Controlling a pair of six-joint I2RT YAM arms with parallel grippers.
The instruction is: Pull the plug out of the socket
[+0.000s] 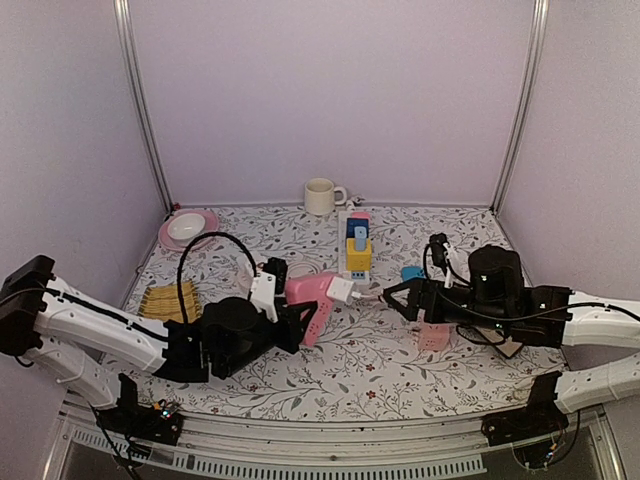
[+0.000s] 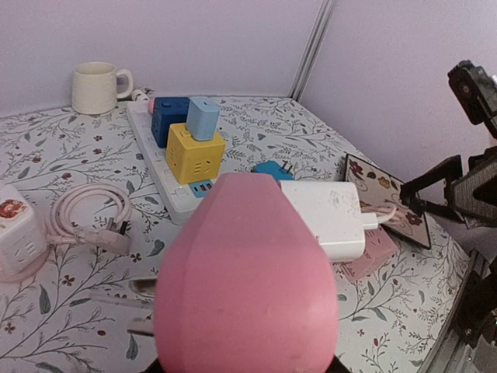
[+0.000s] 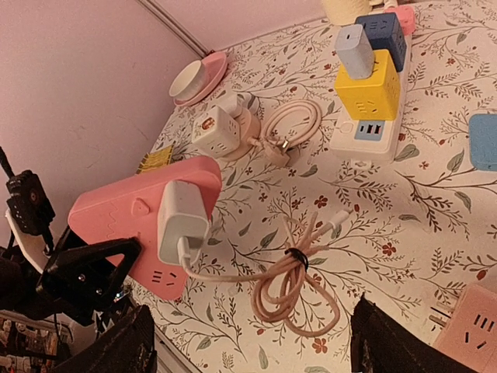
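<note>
The pink socket strip (image 1: 312, 302) is held up off the table, tilted, with my left gripper (image 1: 288, 325) shut on its lower end. It fills the lower middle of the left wrist view (image 2: 248, 280) and hides that gripper's fingers there. A white plug (image 1: 340, 290) sits in the strip's upper end (image 3: 183, 221). Its pale cable (image 3: 299, 280) runs to a tied bundle in the air. My right gripper (image 1: 397, 297) is open, a short way to the right of the plug and pointing at it. In the right wrist view its dark fingers (image 3: 116, 346) stand wide apart at the bottom edge, with nothing between them.
A white power strip (image 1: 347, 232) carrying yellow and blue cube adapters lies at the middle back, a cream mug (image 1: 320, 196) behind it. A pink saucer with a bowl (image 1: 187, 228) is back left. A blue adapter (image 1: 411, 273) and a small pink socket (image 1: 433, 335) lie near my right arm.
</note>
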